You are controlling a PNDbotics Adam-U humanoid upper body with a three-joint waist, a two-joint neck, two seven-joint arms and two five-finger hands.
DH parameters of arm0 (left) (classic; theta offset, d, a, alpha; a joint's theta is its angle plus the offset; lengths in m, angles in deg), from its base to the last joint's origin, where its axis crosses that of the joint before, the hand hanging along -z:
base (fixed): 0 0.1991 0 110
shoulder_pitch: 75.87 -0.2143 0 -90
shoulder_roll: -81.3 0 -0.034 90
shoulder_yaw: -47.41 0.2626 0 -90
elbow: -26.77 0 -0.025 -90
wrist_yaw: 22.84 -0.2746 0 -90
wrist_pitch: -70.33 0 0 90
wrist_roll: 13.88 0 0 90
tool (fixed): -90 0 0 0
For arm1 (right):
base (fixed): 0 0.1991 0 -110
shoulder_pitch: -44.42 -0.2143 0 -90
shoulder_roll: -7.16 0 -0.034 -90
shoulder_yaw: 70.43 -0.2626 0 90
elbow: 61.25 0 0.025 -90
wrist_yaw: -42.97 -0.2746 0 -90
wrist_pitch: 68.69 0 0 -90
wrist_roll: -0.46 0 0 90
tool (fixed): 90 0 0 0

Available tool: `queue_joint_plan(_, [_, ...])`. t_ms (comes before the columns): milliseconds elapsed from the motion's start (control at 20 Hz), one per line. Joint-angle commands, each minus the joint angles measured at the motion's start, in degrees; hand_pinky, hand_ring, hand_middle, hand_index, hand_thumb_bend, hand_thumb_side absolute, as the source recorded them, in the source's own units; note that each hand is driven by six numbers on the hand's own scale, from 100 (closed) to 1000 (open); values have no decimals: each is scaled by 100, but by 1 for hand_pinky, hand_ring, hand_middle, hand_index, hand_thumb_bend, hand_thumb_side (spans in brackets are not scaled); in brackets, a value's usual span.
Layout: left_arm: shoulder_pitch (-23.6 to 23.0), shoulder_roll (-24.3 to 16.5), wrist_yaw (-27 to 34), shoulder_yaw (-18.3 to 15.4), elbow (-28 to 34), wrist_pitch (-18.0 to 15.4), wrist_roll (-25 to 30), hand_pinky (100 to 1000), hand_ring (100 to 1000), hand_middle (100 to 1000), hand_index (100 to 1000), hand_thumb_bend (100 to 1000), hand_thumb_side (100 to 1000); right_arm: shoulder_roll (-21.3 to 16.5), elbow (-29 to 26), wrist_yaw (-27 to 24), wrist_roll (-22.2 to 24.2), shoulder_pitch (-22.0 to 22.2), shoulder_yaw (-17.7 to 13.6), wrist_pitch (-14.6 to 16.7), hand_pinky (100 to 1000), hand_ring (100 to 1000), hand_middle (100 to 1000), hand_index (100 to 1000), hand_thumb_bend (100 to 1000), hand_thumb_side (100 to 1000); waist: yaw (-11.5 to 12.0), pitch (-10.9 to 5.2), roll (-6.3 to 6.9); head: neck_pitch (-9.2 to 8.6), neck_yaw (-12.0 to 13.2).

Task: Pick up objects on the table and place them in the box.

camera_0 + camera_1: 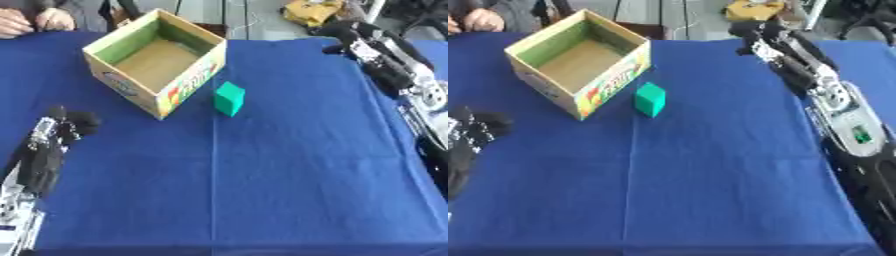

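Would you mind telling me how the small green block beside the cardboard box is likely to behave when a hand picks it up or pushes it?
The small green block has flat faces and sharp edges, so it probably slides rather than rolls. It stands about as tall as wide, so a high push might tip it. It looks rigid, likely keeping its shape when pinched.

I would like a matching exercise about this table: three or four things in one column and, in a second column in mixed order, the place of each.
Things:
1. box
2. green block
3. left hand
4. right hand

Places:
A. far right, above the blue cloth
B. beside the box, on its right
C. near left edge of the cloth
D. far left part of the cloth, open side up

Pairs: 1-D, 2-B, 3-C, 4-A
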Motion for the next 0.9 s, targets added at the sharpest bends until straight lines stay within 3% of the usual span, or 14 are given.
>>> queue_joint_plan(50, [99, -62, 36, 43, 73, -8, 46, 823, 771, 610, 696, 213, 1000, -105, 377, 299, 141, -434, 108, 171, 861, 1000, 882, 900, 100, 575, 49, -51, -16, -39, -75])
queue_joint_plan(300, [147, -66, 35, 97, 63, 1, 100, 823, 771, 611, 696, 209, 1000, 25, 1098, 743, 346, -939, 259, 571, 871, 1000, 906, 926, 124, 560, 209, -16, -43, -106, -161])
queue_joint_plan(400, [172, -64, 40, 112, 64, 0, 118, 823, 771, 611, 696, 212, 1000, 111, 1405, 932, 402, -1079, 295, 757, 873, 1000, 909, 929, 100, 594, 266, -1, -43, -133, -198])
queue_joint_plan(900, [288, -29, 75, 169, 88, 2, 170, 823, 771, 610, 695, 216, 1000, 589, 2580, 1887, 247, -1448, 339, 1712, 878, 1000, 914, 940, 163, 629, 459, 75, -58, -203, -314])
